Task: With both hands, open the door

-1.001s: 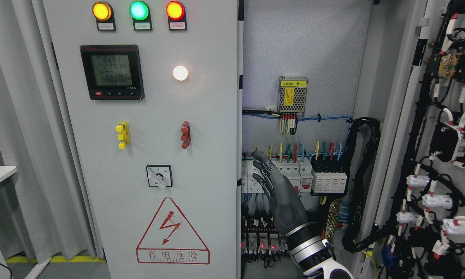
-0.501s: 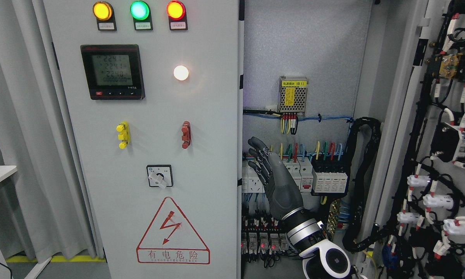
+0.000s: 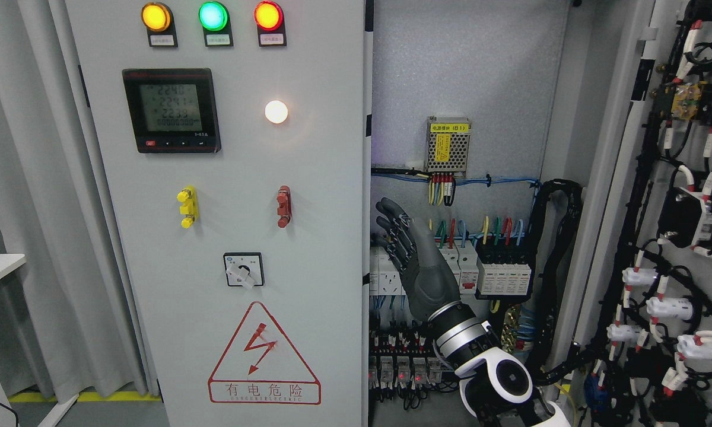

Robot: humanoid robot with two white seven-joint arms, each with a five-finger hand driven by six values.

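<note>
Head view: right door (image 3: 658,178) swung open, cut off at frame's right edge; left door (image 3: 225,207) shut. Right hand (image 3: 418,267) raised inside cabinet, fingers (image 3: 391,222) spread, holding nothing, just right of left door's edge. Breakers (image 3: 504,276) partly hidden behind.

The closed cabinet door (image 3: 225,237) at the left of the frame looks like painted sheet metal, pale grey, smooth and faintly satin. Its three pilot lamps (image 3: 212,16) at the top have glossy translucent plastic domes, and the digital meter (image 3: 171,110) below them sits in a glossy black plastic bezel. The back panel (image 3: 469,71) inside the open cabinet is grey with a finely speckled, matt texture. The right hand (image 3: 418,261), low in the centre, wears matt dark grey, rubbery-looking skin; its wrist (image 3: 460,332) shows polished metal rings and glossy white plastic. The curtain (image 3: 29,237) at far left is matt grey cloth in soft folds.
</note>
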